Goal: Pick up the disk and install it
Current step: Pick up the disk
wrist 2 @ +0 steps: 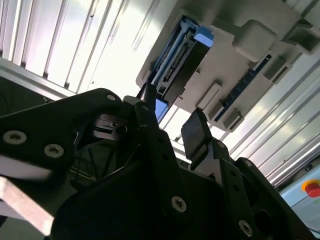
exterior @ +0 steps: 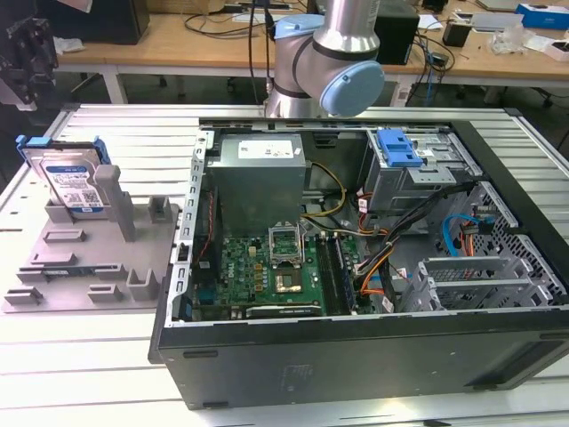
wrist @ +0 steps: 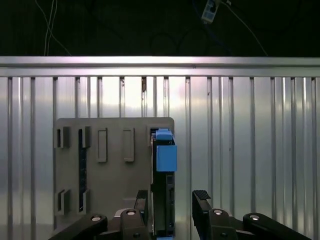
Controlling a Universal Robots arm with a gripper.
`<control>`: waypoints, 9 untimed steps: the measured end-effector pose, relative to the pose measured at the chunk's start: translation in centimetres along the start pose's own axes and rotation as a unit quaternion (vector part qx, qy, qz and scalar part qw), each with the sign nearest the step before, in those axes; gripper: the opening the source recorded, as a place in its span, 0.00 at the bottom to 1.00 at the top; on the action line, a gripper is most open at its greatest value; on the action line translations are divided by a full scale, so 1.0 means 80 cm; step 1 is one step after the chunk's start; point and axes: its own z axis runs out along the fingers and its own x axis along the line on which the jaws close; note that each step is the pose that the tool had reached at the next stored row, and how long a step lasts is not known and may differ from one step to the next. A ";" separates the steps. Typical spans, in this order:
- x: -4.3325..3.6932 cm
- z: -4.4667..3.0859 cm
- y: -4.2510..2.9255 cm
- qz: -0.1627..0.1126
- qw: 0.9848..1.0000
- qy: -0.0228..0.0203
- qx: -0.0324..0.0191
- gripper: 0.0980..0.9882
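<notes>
**Slatted table: risk of an off-centre grasp**

On the table, at the exterior view's left of the open computer case, a grey holder keeps the disk standing on edge. In the first wrist view I see the gripper spread wide and holding nothing. Its fingers lie to either side of the disk's edge, apart from it.

Finding: the disk appears nearer one finger than the other. Closing off-centre could tilt it in its slot. It could also pinch the light-blue bracket rather than the body, giving a weak hold.
</notes>
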 end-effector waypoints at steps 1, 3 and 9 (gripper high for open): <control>0.000 0.0009 0.0016 -0.004 1.000 0.000 0.000 0.43; 0.000 0.0020 0.0037 -0.010 1.000 0.000 0.000 0.43; 0.000 0.0070 0.0135 -0.028 1.000 0.001 0.000 0.43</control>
